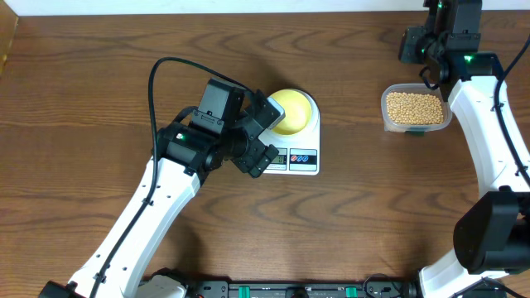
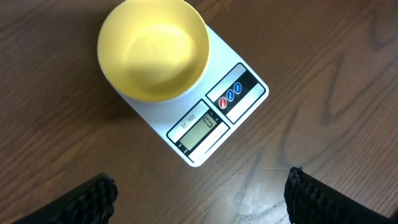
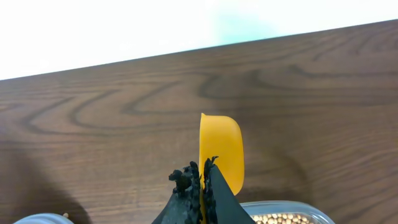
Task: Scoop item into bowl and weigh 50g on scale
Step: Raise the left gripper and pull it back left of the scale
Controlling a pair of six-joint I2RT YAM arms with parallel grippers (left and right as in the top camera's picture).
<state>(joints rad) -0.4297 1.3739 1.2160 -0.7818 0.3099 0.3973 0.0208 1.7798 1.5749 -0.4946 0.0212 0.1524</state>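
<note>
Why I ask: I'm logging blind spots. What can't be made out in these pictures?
- Scoop: right wrist view, its handle hidden by the right gripper; contents not visible.
- Tub of beans: right wrist view, cut off by the bottom edge.
- Scale display: overhead view, too small, partly under the left gripper.

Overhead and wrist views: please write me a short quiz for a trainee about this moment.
1. True or false: the pale-yellow bowl on the white scale is empty.
2. What does the right gripper hold? A the bowl; B a yellow scoop; C nothing.
3. Fill in: the beans lie in a clear plastic ____.
Key: 1 true; 2 B; 3 tub.
</note>
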